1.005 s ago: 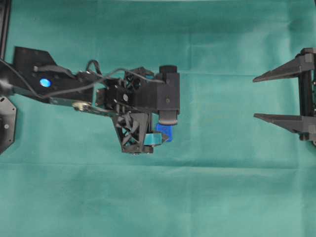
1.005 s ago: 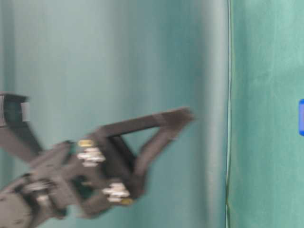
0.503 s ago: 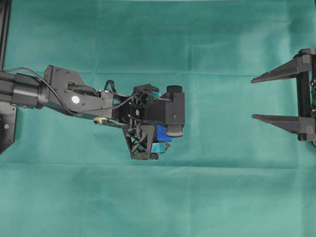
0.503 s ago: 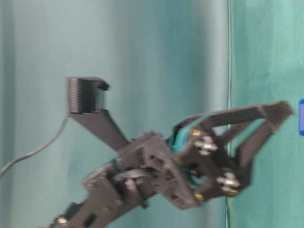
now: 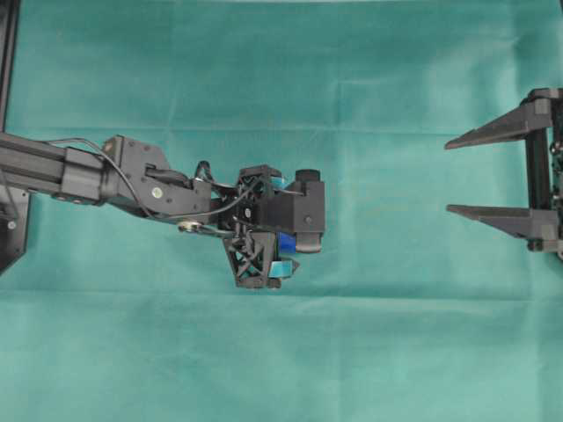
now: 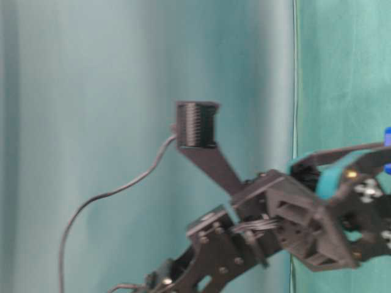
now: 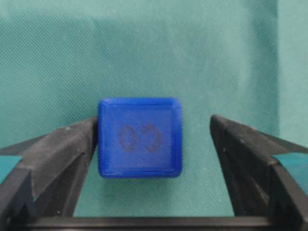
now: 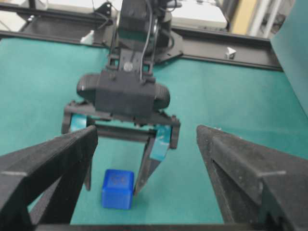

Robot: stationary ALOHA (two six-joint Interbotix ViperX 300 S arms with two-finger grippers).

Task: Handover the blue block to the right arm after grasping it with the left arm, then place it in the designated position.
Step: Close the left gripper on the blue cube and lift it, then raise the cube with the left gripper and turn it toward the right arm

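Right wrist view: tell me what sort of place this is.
Probably a robotics lab bench: a green cloth covers the table, a black metal frame borders it, and a taped claw stands open around a blue block.

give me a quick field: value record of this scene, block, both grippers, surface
blue block: on the green cloth, between the left gripper's fingers, nearer one finger, gap to the other
left gripper: teal-taped, open, lowered around the block, not closed on it
right gripper: all black, open, holds nothing, far to the right in the overhead view
designated position: marks not made out
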